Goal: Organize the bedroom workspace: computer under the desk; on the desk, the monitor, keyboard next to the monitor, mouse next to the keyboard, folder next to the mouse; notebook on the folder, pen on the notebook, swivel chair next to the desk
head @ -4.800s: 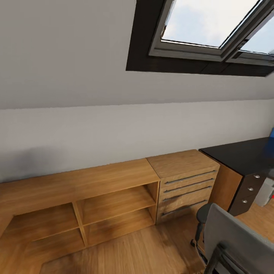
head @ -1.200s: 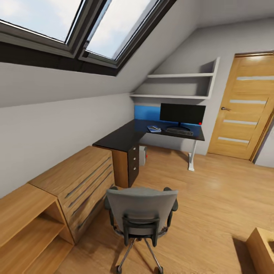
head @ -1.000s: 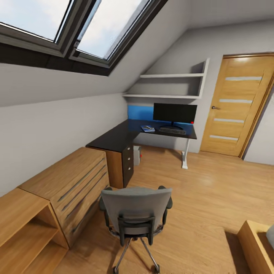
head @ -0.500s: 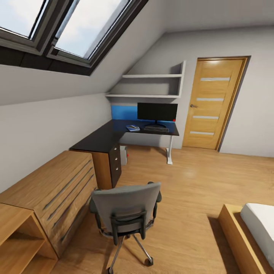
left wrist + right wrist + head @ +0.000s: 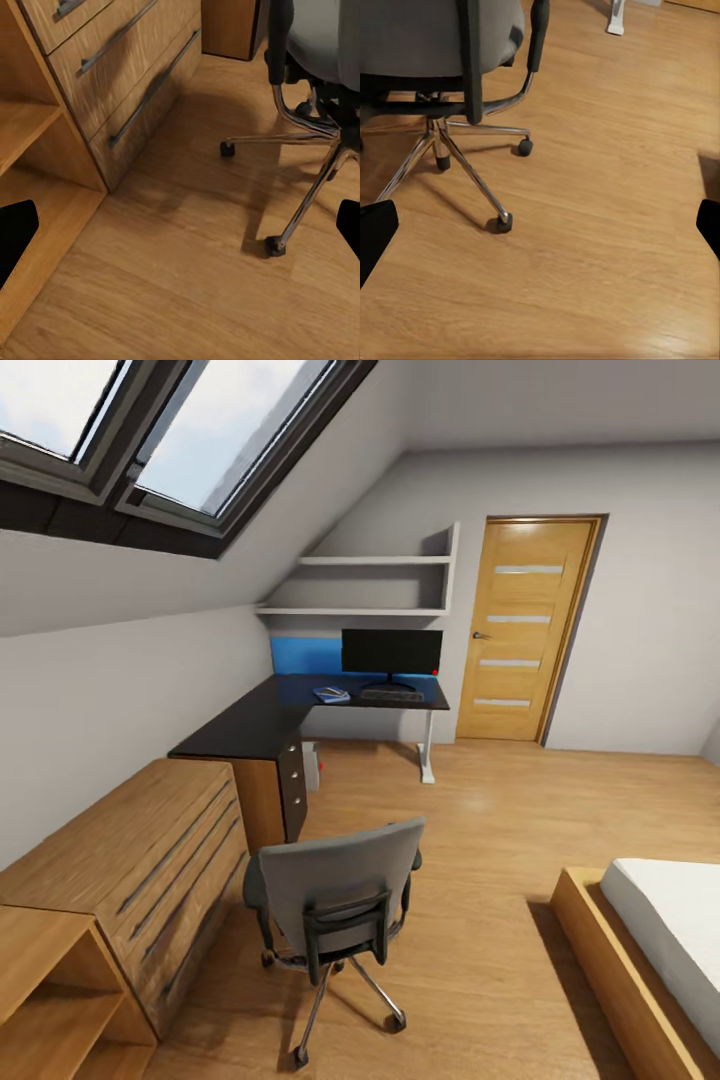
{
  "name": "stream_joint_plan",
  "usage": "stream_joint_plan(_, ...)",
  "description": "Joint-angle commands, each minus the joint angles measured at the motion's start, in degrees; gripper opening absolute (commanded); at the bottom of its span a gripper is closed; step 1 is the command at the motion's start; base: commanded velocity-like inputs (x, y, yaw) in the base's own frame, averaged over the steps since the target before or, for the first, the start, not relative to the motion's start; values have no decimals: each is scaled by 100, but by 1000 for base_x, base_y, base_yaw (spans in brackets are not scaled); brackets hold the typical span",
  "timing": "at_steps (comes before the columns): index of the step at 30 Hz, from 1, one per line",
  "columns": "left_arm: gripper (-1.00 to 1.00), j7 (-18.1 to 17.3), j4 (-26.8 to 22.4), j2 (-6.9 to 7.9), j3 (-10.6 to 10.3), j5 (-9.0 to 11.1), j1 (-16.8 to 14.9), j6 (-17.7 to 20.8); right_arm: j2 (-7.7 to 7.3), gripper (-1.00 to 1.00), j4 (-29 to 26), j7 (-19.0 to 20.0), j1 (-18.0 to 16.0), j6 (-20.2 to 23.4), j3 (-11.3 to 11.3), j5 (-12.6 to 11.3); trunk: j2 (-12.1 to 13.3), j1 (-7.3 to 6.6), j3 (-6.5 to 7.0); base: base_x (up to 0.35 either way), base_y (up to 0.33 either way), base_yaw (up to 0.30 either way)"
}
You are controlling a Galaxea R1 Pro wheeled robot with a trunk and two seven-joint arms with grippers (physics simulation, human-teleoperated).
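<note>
The chair point(image 5: 335, 905) now sits near, back toward us, well apart from the far desk point(image 5: 300, 710) with its monitor point(image 5: 391, 653) – the view has swung right, showing the bed point(image 5: 660, 940) – both claws gape wide, holding nothing.

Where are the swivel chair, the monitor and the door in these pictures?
swivel chair point(image 5: 338, 880): head view, on its grey backrest.
monitor point(image 5: 391, 651): head view, on the middle of its black screen.
door point(image 5: 523, 630): head view, on its wooden panel.
</note>
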Motion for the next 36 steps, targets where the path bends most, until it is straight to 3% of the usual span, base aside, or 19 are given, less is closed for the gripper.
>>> stream_joint_plan(1,100,51,-8,7,-50,7,-3,-3,-6,100,12,-2,-6,-24,50,-57,-7,1,-9,-24,129,-5)
stream_joint_plan(13,100,51,-8,9,-48,7,-3,0,-26,100,10,5,-6,-24,47,-65,-7,1,-9,-4,20,-1)
stream_joint_plan(27,100,55,-8,4,-57,7,-3,1,-12,100,10,7,-6,-24,47,-65,-7,1,-9,29,271,0)
stream_joint_plan(36,100,54,-8,7,-57,7,-3,1,-13,100,10,7,-6,-24,50,-65,-7,1,-9,15,60,-101)
